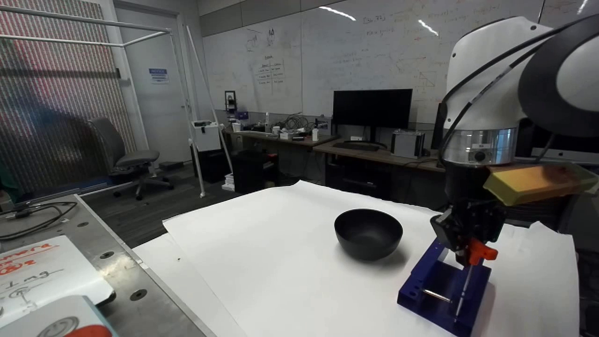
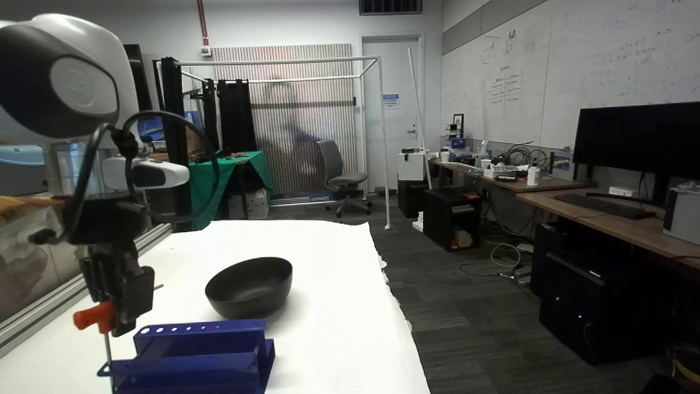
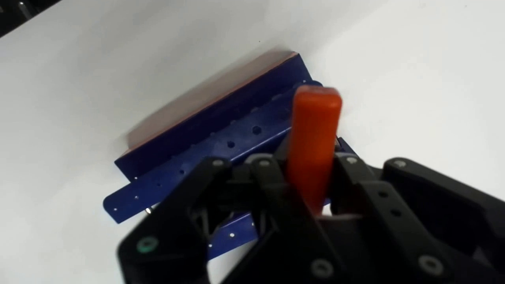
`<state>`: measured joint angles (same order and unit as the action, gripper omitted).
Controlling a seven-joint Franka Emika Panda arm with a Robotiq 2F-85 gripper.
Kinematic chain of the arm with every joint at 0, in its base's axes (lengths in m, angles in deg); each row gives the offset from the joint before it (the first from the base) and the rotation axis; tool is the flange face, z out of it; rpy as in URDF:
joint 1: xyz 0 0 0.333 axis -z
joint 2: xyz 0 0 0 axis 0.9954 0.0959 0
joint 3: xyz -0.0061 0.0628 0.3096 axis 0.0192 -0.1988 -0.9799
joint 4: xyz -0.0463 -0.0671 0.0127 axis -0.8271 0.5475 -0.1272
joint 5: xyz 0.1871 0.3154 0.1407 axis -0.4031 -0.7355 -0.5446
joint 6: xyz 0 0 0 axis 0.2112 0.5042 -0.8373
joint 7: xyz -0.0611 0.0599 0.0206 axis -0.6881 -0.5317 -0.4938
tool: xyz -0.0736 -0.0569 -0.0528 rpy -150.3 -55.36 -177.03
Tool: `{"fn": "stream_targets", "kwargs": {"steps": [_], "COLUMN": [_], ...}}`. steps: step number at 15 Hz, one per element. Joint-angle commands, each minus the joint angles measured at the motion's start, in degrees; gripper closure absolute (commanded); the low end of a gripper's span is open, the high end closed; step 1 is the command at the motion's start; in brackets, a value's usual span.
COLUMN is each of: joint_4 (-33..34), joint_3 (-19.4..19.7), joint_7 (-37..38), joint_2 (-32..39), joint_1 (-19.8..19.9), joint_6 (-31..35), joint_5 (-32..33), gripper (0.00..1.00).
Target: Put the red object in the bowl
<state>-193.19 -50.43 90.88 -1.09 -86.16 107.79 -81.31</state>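
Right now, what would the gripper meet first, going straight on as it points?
Probably the blue rack below, the red-handled tool in the gripper leading; whether tool and rack touch is unclear.

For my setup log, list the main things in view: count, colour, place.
Sheet: at least one, white, foreground.
Bowl: one, black, on the sheet.
Rack: one, dark blue, beside the bowl.
Red-handled tool: one, red and silver, handle above the rack.
Whiteboard panels: several, white, background wall.
Monitor: at least one, black, on a desk.
Office chair: at least one, grey, background.
Unclear item: at least one, yellow and orange, beside the arm.
Arm: one, white and black, above the rack.
End effector: one, black, closed on the tool's handle.
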Motion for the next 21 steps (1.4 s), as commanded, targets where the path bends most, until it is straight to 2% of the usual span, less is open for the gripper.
{"fn": "stream_targets", "kwargs": {"steps": [1,5,7,9,16,19,21], "joint_4": [3.1,8.4,10.5,11.1,6.4,3.8,2.6], "joint_3": [0.4,1.1,1.6,2.4,4.6,4.7,4.8], "joint_7": [-1.7,-4.6,-5.8,-7.1,-7.0,-6.4,-6.3], "joint_2": [-3.8,-5.2,-6.1,-7.1,-3.8,2.0,5.9], "joint_1": [-1.0,-0.6,-0.3,-0.1,2.9,4.7,5.8], "joint_6": [-7.9,-14.3,-13.7,-9.7,21.5,35.3,41.6], "joint_5": [2.6,3.0,2.6,1.6,2.2,3.2,3.7], "gripper": [0.93,0.93,0.93,0.93,0.93,0.93,0.93]}}
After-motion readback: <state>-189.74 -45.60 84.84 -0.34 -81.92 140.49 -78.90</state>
